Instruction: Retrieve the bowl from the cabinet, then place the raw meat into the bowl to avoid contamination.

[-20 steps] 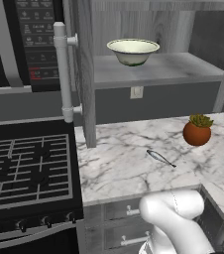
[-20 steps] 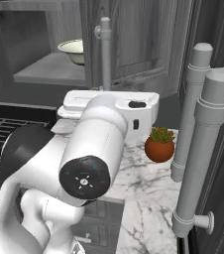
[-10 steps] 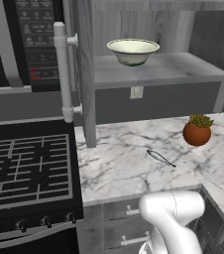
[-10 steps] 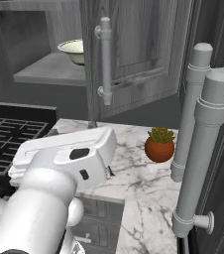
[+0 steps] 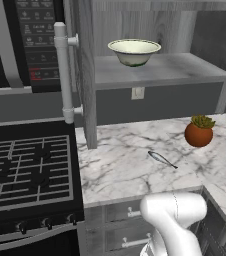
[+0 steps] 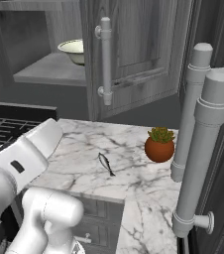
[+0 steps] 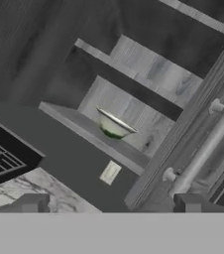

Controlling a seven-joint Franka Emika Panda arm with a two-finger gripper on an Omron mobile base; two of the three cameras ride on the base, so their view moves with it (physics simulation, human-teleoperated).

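Cabinet: I see the cabinet (image 5: 160,75) standing open above the counter, its doors swung out, with a long pale bar handle (image 6: 105,59) on the door at the right side.
Stove: the black stove (image 5: 27,170) is at the left of the counter, touching its edge.
Counter: the marble counter (image 5: 125,170) carries the raw meat and the plant pot, well apart from each other.
Bowl: the bowl (image 5: 134,52) stands upright on the lower shelf of the cabinet; in my hand view the bowl (image 7: 115,124) appears tilted, far ahead.
Plant pot: the orange-brown plant pot (image 5: 199,132) stands near the right end of the counter.
Gripper: I see the gripper (image 7: 114,204) with its two fingers (image 7: 33,203) wide apart, holding nothing, away from the shelf.
Raw meat: the raw meat (image 5: 162,159) lies flat on the counter, between the stove and the plant pot, nearer to the pot.
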